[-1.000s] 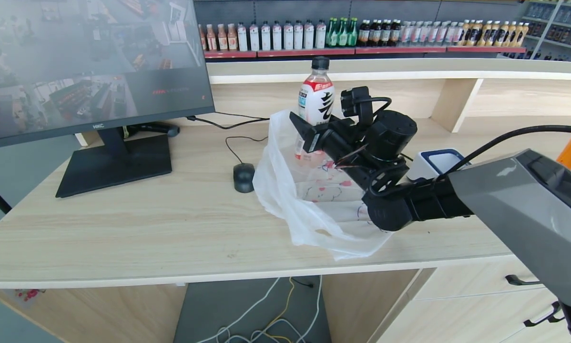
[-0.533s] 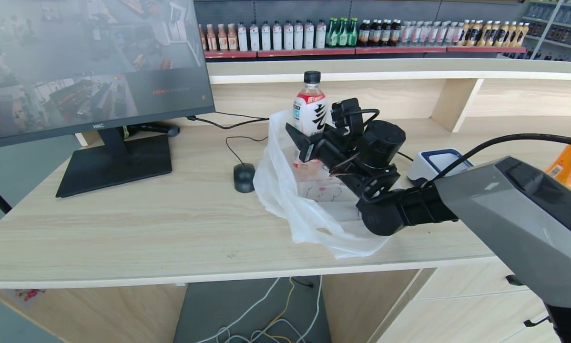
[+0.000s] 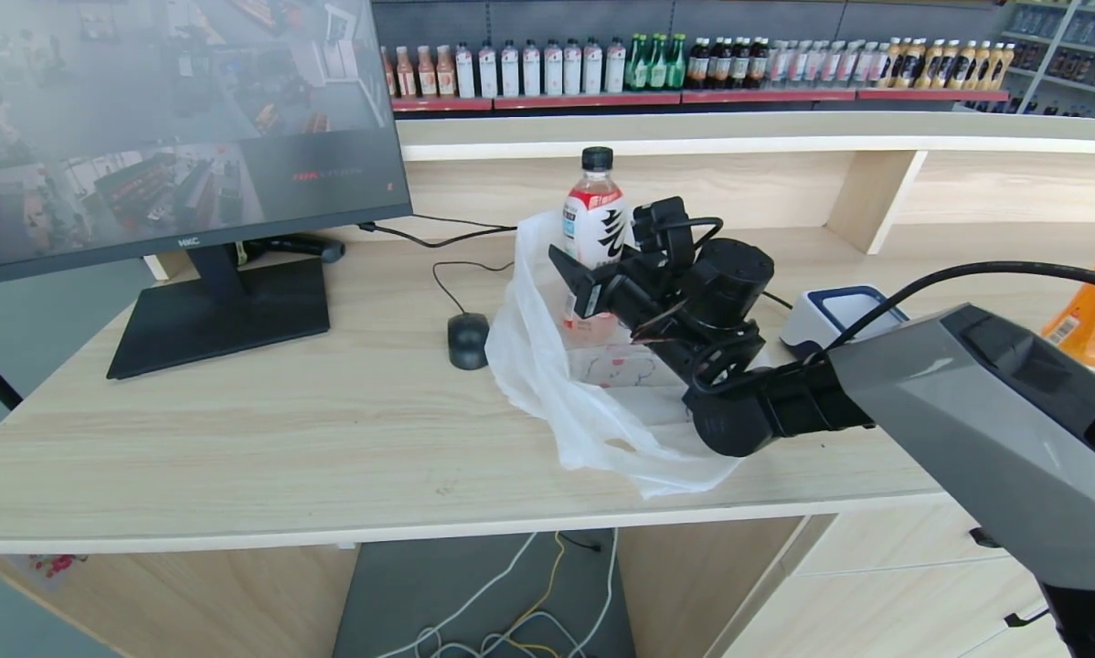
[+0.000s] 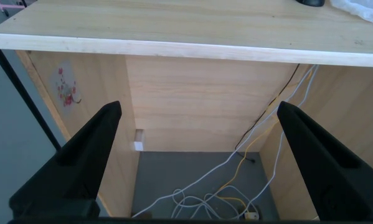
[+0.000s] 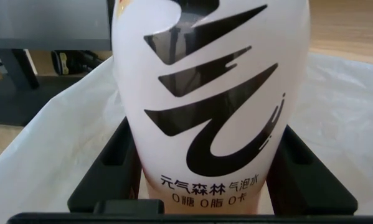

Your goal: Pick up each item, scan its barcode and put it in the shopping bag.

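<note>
Right gripper (image 3: 596, 276) clamped on clear plastic drink bottle with white label and black cap (image 3: 594, 215); bottle sits lower than a second ago, base now inside mouth of thin white plastic shopping bag (image 3: 547, 393) mid-counter; judged: bagging nearly done, release next; left gripper (image 4: 195, 155) fingers apart, below near edge of pale wooden counter (image 3: 237, 439).

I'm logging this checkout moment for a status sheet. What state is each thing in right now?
bottle: capped, upright, gripped, lower end in the bag's mouth.
shopping bag: open, slumped on the counter.
right gripper: jaws shut on the bottle.
left gripper: jaws open, holding nothing.
monitor: switched on.
</note>
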Tool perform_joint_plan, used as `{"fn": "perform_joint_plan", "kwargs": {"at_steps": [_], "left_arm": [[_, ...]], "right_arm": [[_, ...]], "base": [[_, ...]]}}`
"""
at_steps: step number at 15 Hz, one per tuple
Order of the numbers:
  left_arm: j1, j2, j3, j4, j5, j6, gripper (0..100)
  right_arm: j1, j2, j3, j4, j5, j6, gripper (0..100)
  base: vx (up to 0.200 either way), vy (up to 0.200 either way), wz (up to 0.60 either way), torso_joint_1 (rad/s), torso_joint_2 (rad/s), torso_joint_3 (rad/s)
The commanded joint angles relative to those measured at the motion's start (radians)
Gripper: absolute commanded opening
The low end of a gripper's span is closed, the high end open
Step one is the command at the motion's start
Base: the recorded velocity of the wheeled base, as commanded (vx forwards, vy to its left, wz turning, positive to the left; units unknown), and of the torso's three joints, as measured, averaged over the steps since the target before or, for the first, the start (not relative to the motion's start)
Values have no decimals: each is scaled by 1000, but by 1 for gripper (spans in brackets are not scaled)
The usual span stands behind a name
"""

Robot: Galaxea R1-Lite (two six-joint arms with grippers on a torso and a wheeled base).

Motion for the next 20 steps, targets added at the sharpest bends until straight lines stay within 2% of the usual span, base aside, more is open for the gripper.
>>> {"fn": "perform_joint_plan", "kwargs": {"at_steps": [1,7,19,20], "left_arm": [[0,0,0,-1,1,0,100],[0,0,0,-1,1,0,100],[0,0,0,-1,1,0,100],[0,0,0,-1,1,0,100]], "right_arm": [[1,-5,10,1,0,-1,0],[4,-28,99,-2,0,-8,0],[1,-33,113,-5,-1,-15,0],[1,-37,119,-5,-1,-15,100]], "base": [[0,0,0,0,0,0],[0,0,0,0,0,0],[0,0,0,0,0,0],[0,0,0,0,0,0]]}}
